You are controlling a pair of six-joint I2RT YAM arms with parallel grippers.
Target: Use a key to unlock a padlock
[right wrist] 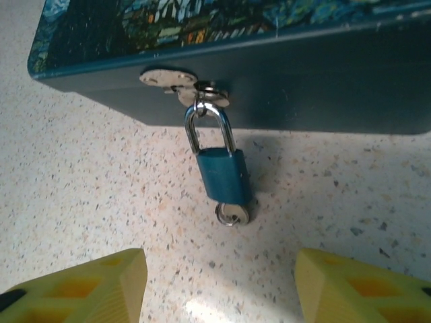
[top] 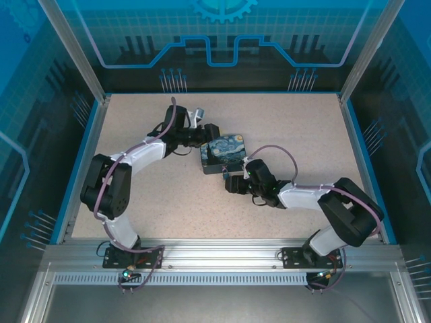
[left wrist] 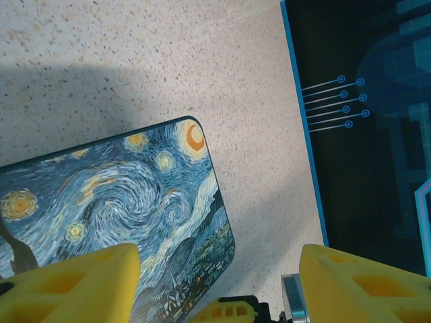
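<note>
Two tools gape: left tool (left wrist: 219,262) at the tin (left wrist: 135,195), right tool (right wrist: 221,269) facing the padlock (right wrist: 222,173) and key (right wrist: 232,215).

The speckled beige table (top: 283,121) before me carries the swirl-painted tin (top: 232,145) mid-frame. A blue padlock (right wrist: 223,173), hooked to its hasp, lies on the surface, the key (right wrist: 232,215) in its lower end.

Bright even light, soft shadows, mostly sharp
</note>
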